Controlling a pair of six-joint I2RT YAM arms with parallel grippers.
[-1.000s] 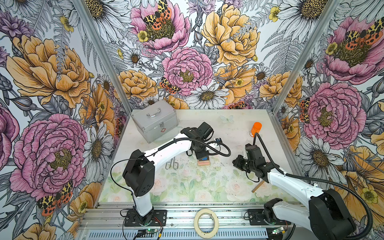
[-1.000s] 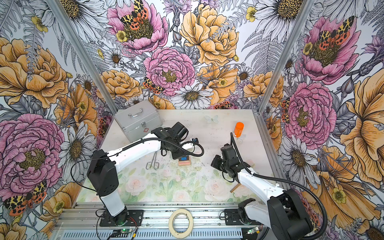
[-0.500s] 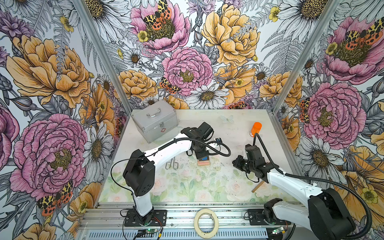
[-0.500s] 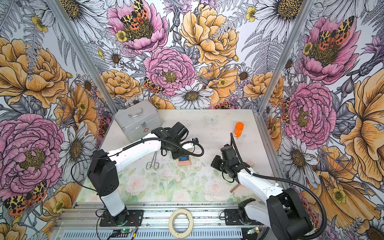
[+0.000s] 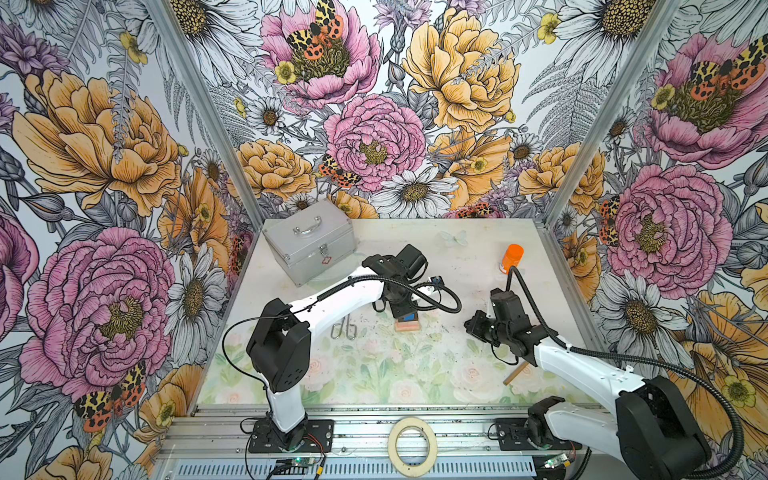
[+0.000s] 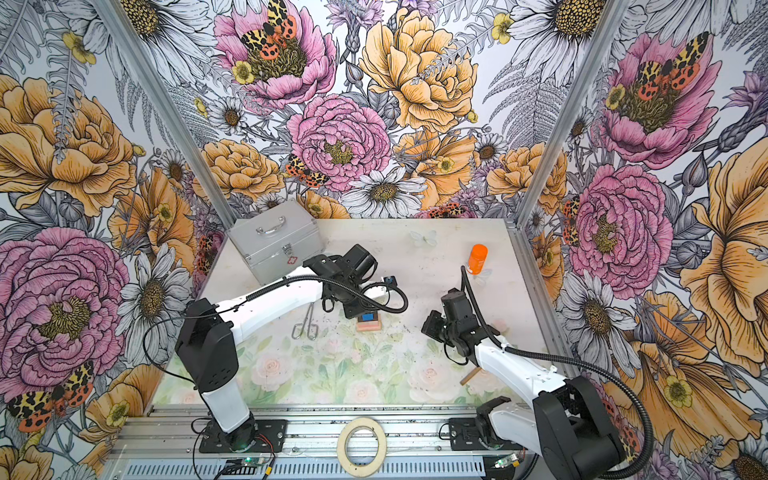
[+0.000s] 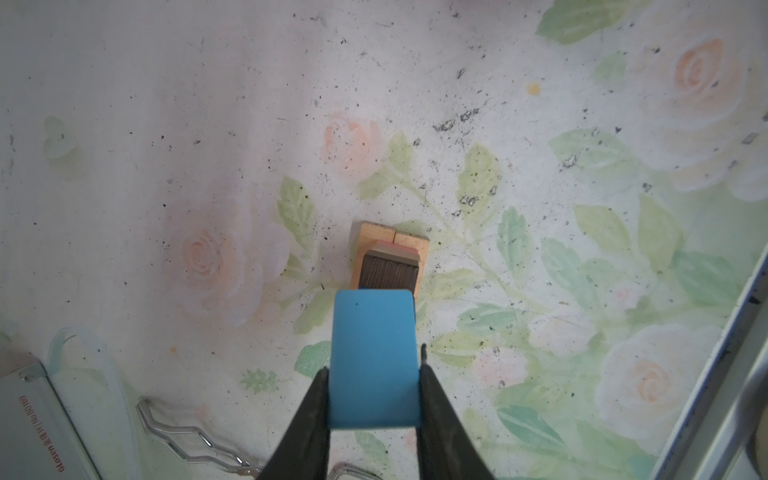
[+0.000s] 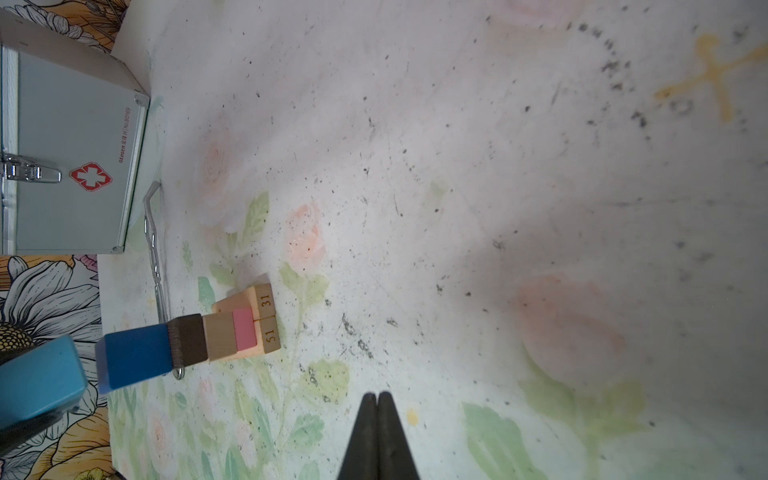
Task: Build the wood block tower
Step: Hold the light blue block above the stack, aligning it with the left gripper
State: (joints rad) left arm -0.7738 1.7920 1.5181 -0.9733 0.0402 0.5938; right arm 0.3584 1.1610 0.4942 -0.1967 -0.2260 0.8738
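Flower-printed walls (image 5: 124,166) close in a pale table (image 5: 374,374) with a faded rose pattern. The tower (image 8: 232,332) stands a little nearer than the table's middle, to the right of the metal tongs (image 5: 345,330) and nearer than the silver case (image 5: 309,245) in the far left corner. It has two tan bars side by side at the base, then a pink layer, a tan one and a dark brown one, with a blue cube (image 8: 137,357) on top. The left pincer (image 7: 374,365) is clamped on a second blue block (image 7: 374,324), one finger on each side, and the right wrist view shows a narrow gap between this block and the cube on top. The tower therefore lies straight below the left pincer, and its long axis is upright. The next move looks like a plain vertical descent, and the held block has to come down square on the cube, since a sideways nudge could tip the narrow stack. From its base at the near left, the left arm stretches far and to the right, with its wrist bent down over the stack, so it is the nearer arm. The right pincer (image 8: 378,399) is closed with nothing between its tips. It sits low, to the right of the tower and well apart from it, and points left towards it.
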